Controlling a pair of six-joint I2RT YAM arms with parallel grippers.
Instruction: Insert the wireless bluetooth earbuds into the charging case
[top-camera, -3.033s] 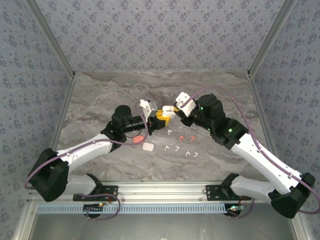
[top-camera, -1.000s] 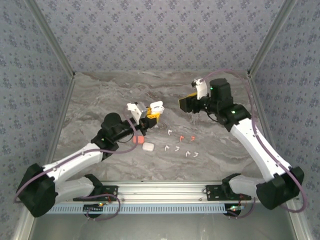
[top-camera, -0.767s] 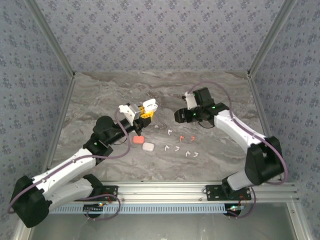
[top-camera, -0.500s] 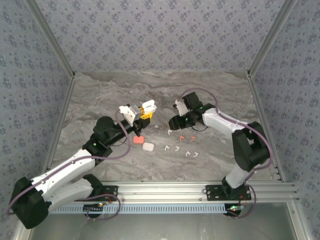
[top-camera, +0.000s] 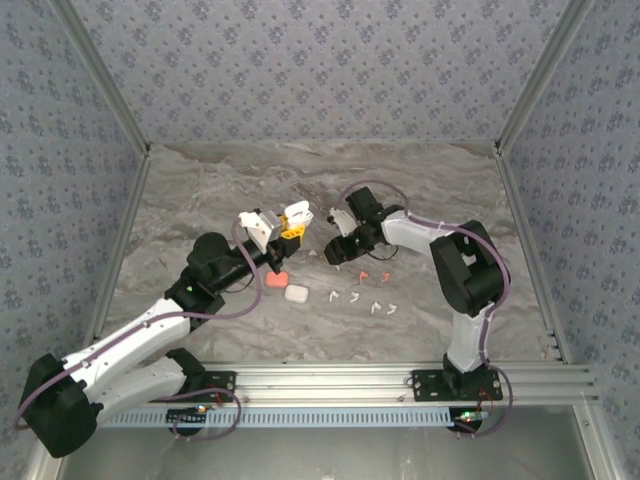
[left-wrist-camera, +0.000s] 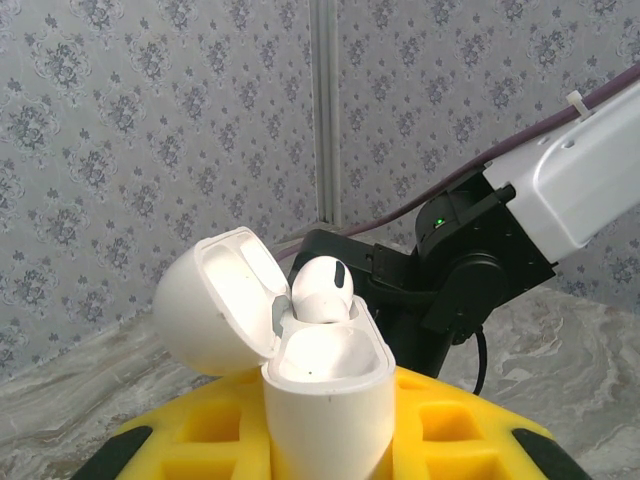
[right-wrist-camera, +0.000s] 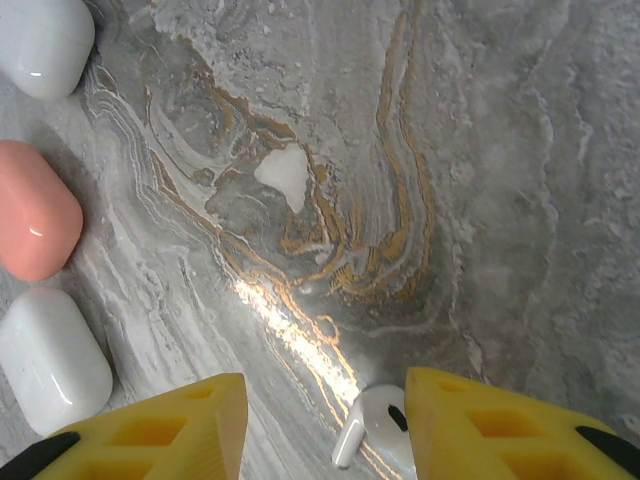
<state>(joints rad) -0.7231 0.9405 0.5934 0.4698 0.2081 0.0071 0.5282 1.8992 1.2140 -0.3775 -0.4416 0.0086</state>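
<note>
Earbuds lie loose on the table, right of centre. One white earbud sits in the open case, which the left gripper clamps. Right gripper, jaws apart, straddles another earbud. Left of it, a pink case and a white case lie closed.

Grey marble-veined tabletop. Near its middle, a pink charging case and, just beside it toward the near edge, a white charging case. To their right, a loose scatter of tiny stemmed earbuds: white earbuds nearer, two orange-red earbuds behind. In the right wrist view, a single white earbud lying on the stone, well apart from the cases.
</note>
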